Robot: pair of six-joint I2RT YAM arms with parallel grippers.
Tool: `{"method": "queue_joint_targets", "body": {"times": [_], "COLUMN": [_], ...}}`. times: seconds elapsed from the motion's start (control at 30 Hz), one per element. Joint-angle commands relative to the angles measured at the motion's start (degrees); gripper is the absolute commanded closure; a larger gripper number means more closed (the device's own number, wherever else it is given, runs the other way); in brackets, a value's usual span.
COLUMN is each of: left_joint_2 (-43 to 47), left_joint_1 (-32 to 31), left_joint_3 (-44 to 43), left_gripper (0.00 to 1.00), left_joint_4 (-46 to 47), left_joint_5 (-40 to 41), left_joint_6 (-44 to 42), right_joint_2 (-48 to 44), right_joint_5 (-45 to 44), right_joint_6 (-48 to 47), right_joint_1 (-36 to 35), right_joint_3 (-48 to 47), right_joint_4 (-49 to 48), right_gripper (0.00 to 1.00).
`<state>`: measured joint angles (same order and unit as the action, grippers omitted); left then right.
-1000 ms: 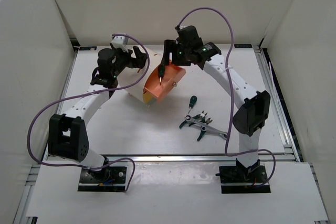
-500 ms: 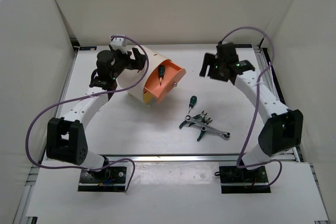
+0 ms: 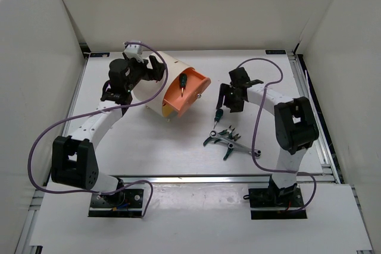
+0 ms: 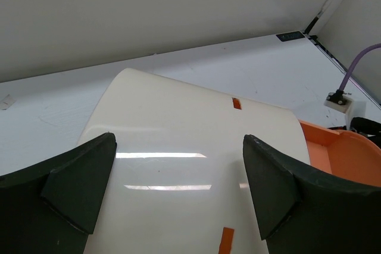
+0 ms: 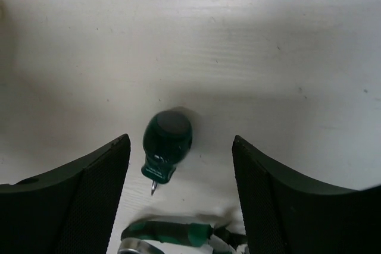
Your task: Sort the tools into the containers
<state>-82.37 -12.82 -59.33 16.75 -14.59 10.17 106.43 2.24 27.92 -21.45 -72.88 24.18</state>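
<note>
The cream drum cabinet lies on its side, its peach-orange drawer open to the right. A green round-headed stubby screwdriver rests in that drawer. My left gripper is open, both fingers over the outside of the drum's cream wall. My right gripper is open and low over a second green stubby screwdriver, which lies on the table between the fingers. The green-handled pliers and cutters and the silver ratchet wrench lie in a heap just nearer.
White walls close in the table on the left, back and right. A metal rail runs along the right edge. The pliers' handle shows just below my right gripper's fingers. A small silver knob sticks out of the orange drawer.
My right gripper let go of a green screwdriver in the orange drawer, swung away to the right, then came down over the second screwdriver on the table. The left arm barely moved.
</note>
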Motion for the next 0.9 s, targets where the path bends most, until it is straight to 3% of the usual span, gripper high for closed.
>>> {"method": "queue_joint_targets", "body": {"times": [0.0,0.33,0.53,0.63,0.7,0.8,0.87], "left_joint_2": [-0.25,-0.60,-0.78,-0.60,-0.60,-0.60,-0.25], "left_joint_1": [0.07,0.07,0.07,0.07,0.07,0.07,0.16], "left_joint_3": [2.20,2.20,2.55,2.64,2.73,2.90,2.99], "left_gripper": [0.01,0.01,0.01,0.01,0.01,0.01,0.01], "left_joint_4": [-7.26,-7.17,-6.73,-6.82,-6.65,-6.65,-6.56], "left_joint_5": [0.35,0.53,0.53,0.35,0.52,0.53,0.53], "left_joint_6": [1.34,1.25,1.34,1.43,1.43,1.43,1.43], "right_joint_2": [2.54,4.31,-1.83,-5.70,-7.46,-7.30,-6.59], "right_joint_5": [2.85,3.47,-0.30,-1.10,-0.75,1.10,3.28], "right_joint_6": [1.61,3.19,3.37,3.54,3.19,1.26,0.73], "right_joint_1": [0.00,-1.05,0.35,2.02,3.17,3.35,3.17], "right_joint_3": [-2.87,-0.42,1.87,0.99,-0.23,-3.57,-4.46], "right_joint_4": [-4.14,-3.44,-0.99,0.25,1.12,4.44,5.34], "right_gripper": [0.28,0.58,0.93,0.99,0.99,0.66,0.57]}}
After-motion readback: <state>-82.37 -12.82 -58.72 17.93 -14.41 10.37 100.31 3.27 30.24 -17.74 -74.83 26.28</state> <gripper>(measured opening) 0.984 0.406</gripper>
